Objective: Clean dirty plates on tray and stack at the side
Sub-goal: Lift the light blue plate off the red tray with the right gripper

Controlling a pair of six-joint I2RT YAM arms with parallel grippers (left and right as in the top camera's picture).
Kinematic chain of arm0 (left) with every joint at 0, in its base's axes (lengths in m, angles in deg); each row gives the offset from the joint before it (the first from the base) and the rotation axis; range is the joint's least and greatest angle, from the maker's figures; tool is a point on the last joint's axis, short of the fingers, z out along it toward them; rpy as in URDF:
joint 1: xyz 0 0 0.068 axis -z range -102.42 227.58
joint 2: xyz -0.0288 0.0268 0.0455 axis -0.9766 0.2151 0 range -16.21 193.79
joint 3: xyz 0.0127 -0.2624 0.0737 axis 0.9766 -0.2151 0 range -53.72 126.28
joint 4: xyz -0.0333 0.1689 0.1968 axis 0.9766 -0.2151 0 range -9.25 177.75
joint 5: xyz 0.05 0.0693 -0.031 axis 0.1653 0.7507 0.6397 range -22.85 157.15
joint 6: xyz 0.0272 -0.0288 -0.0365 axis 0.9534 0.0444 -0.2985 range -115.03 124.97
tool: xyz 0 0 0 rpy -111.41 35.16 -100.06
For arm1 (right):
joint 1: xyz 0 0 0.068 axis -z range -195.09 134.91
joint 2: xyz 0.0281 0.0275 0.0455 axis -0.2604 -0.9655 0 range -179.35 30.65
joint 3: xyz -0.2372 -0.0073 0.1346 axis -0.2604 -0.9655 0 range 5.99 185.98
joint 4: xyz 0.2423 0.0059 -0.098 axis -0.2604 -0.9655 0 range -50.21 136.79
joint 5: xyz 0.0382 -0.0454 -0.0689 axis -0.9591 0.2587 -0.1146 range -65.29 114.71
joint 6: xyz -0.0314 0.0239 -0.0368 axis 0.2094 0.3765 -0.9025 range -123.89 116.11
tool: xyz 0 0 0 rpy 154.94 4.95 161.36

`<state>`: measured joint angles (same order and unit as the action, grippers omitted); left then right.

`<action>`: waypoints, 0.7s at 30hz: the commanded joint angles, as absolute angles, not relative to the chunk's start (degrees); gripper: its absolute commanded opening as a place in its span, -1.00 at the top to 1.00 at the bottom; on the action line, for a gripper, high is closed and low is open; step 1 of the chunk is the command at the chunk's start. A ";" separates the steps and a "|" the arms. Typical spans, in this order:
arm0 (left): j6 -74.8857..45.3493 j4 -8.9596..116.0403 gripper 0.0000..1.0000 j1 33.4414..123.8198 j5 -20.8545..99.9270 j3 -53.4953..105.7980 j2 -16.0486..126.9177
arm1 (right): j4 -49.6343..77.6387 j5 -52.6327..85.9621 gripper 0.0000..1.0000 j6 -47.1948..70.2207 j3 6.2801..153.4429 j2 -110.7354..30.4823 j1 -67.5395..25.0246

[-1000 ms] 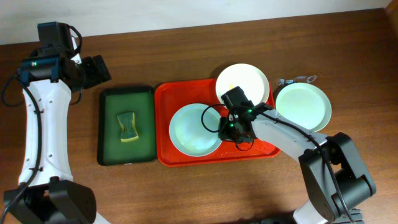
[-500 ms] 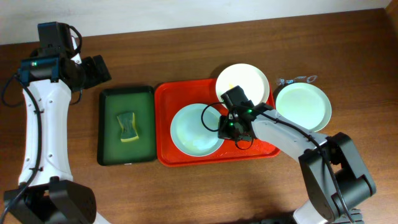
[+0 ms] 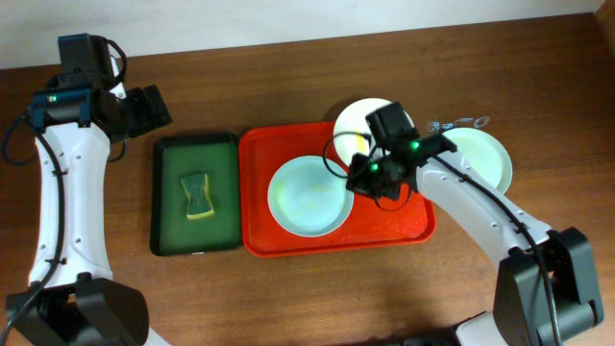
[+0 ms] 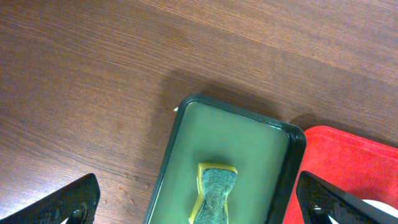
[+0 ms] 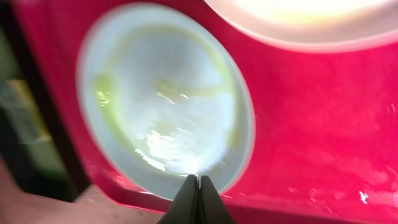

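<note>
As three plates (image 3: 307,197) (image 3: 356,122) (image 3: 486,160) show, one red tray (image 3: 384,227), one sponge (image 3: 199,195)

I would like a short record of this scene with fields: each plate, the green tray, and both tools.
pale blue plate: in the red tray, yellowish smears on it
cream-white plate: over the red tray's far right corner, partly hidden by the right arm
pale green plate: on the table, right of the red tray
green tray: left of the red tray, holds a sponge
left tool: open, empty, above the table near the green tray
right tool: shut, tips by the pale blue plate's rim
</note>
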<state>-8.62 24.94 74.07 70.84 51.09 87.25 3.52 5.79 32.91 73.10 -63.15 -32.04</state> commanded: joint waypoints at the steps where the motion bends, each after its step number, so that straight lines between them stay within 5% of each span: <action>1: -8.90 25.05 -0.98 74.05 71.05 51.53 86.85 | 4.29 5.70 0.92 32.93 76.97 -61.69 -32.48; 3: -8.90 25.05 -0.99 74.05 71.05 51.55 86.85 | 4.35 7.08 0.92 33.15 77.03 -61.71 -32.72; 8: -8.90 25.05 -0.98 74.05 71.05 51.55 86.85 | -2.07 17.62 -0.02 30.81 74.08 -61.75 -32.72; 21: -8.90 25.05 -0.98 74.05 71.05 51.53 86.85 | 22.65 17.92 0.13 30.86 56.66 -64.99 -37.99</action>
<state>-8.62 24.94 74.07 70.84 51.09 87.25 22.14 15.21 31.21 57.49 -63.22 -36.31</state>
